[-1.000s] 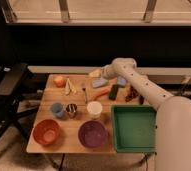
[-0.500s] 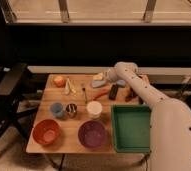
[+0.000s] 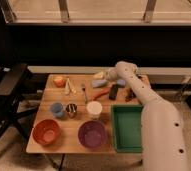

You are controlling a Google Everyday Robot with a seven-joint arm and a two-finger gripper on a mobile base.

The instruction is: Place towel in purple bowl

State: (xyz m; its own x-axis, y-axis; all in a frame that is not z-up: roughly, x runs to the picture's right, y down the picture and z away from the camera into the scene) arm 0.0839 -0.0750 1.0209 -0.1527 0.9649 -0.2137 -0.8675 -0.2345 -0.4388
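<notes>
The towel (image 3: 100,83), a pale blue-grey cloth, lies at the back of the wooden table (image 3: 64,145), right of centre. My gripper (image 3: 109,78) hangs at the end of the white arm (image 3: 149,110), just above and to the right of the towel, open with nothing in it. Whether it touches the cloth I cannot tell. The purple bowl (image 3: 92,134) sits empty at the front edge, well in front of the gripper.
An orange-red bowl (image 3: 46,131) sits left of the purple one, with a green tray (image 3: 126,127) to its right. A blue cup (image 3: 56,109), dark cup (image 3: 71,109) and white cup (image 3: 94,108) stand mid-table. An orange fruit (image 3: 59,81), an orange-red item (image 3: 103,93) and a black item (image 3: 114,91) lie at the back.
The arm's wrist has swung to the right along the back of the table, bringing the gripper down beside the towel. The objects on the table have not moved.
</notes>
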